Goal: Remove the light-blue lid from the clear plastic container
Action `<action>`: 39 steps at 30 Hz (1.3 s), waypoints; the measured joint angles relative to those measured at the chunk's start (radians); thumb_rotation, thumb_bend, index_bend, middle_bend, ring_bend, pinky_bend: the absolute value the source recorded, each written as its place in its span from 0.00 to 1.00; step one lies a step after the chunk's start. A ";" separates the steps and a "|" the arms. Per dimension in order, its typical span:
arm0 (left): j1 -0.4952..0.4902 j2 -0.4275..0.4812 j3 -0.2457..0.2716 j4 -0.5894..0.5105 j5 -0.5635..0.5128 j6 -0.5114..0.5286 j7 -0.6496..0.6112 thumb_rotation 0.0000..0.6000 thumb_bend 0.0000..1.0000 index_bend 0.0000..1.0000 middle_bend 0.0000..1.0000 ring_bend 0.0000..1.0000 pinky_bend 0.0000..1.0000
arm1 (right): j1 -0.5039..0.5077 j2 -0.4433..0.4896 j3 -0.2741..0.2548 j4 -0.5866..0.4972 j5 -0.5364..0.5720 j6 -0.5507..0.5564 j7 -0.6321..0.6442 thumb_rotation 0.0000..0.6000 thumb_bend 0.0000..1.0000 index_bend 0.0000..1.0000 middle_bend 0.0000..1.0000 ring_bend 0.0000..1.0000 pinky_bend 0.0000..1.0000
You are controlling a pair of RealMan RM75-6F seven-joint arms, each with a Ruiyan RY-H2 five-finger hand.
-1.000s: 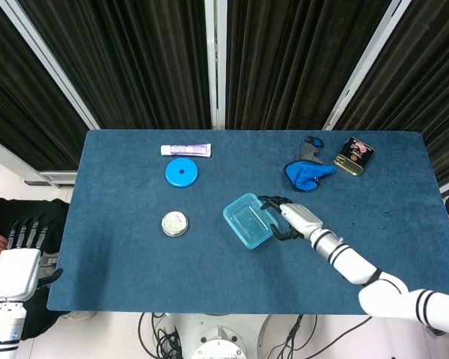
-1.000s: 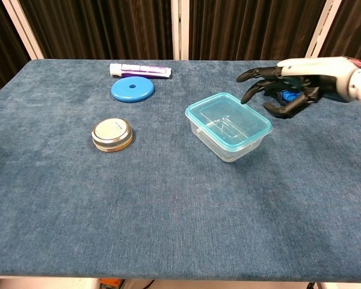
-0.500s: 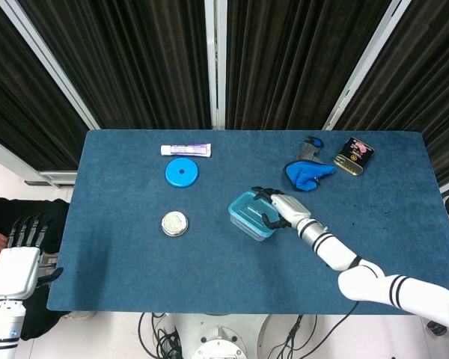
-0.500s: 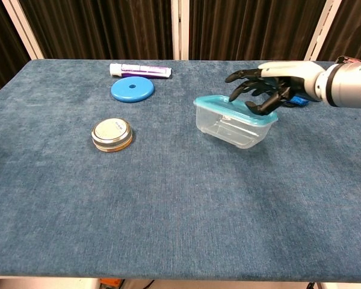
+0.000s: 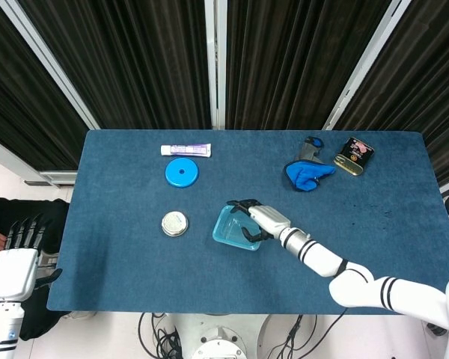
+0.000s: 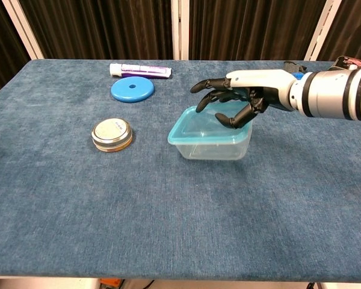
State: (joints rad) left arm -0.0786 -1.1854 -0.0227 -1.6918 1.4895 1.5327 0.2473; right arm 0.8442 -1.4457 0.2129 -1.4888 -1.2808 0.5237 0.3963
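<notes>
In the head view we see our right arm reaching in from the 4 o'clock corner toward the middle of the surface (image 5: 120, 247), forearm stretched low along it. Our right robot hand (image 5: 253, 221) sits at its end, palm down, dark fingers (image 6: 212, 98) curled and spread. Whether they grip anything we cannot tell. Our left robot hand (image 5: 16, 262) hangs off the 8 o'clock edge, fingers straight, apart and pointing to 12, holding nothing.

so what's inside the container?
Nothing visible through the clear container walls in the chest view. The lid is on top, and the right hand sits over its far side, covering part of the interior in the head view.
</notes>
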 measured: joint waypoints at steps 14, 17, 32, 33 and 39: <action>-0.053 0.035 -0.004 -0.025 0.071 -0.054 0.007 1.00 0.00 0.10 0.01 0.00 0.00 | -0.127 0.150 -0.072 -0.114 -0.217 0.281 0.085 1.00 0.28 0.00 0.11 0.00 0.00; -0.104 0.048 -0.004 -0.051 0.106 -0.123 0.005 1.00 0.00 0.08 0.00 0.00 0.00 | -0.169 0.186 -0.082 -0.138 -0.234 0.365 0.071 1.00 0.23 0.00 0.09 0.00 0.00; -0.564 -0.081 -0.138 -0.171 -0.076 -0.712 0.154 1.00 0.00 0.01 0.00 0.00 0.00 | -0.413 0.348 -0.135 -0.230 -0.281 0.736 -0.014 1.00 0.15 0.00 0.06 0.00 0.00; -0.599 -0.107 -0.149 -0.168 -0.128 -0.738 0.189 1.00 0.00 0.00 0.00 0.00 0.00 | -0.418 0.349 -0.138 -0.229 -0.283 0.742 -0.009 1.00 0.15 0.00 0.06 0.00 0.00; -0.754 -0.225 -0.185 -0.139 -0.406 -0.792 0.365 1.00 0.00 0.00 0.00 0.00 0.00 | -0.434 0.340 -0.149 -0.194 -0.300 0.761 0.044 1.00 0.15 0.00 0.06 0.00 0.00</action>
State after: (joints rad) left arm -0.8328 -1.4105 -0.2075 -1.8306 1.0837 0.7408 0.6122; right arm 0.4105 -1.1057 0.0637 -1.6831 -1.5807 1.2846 0.4399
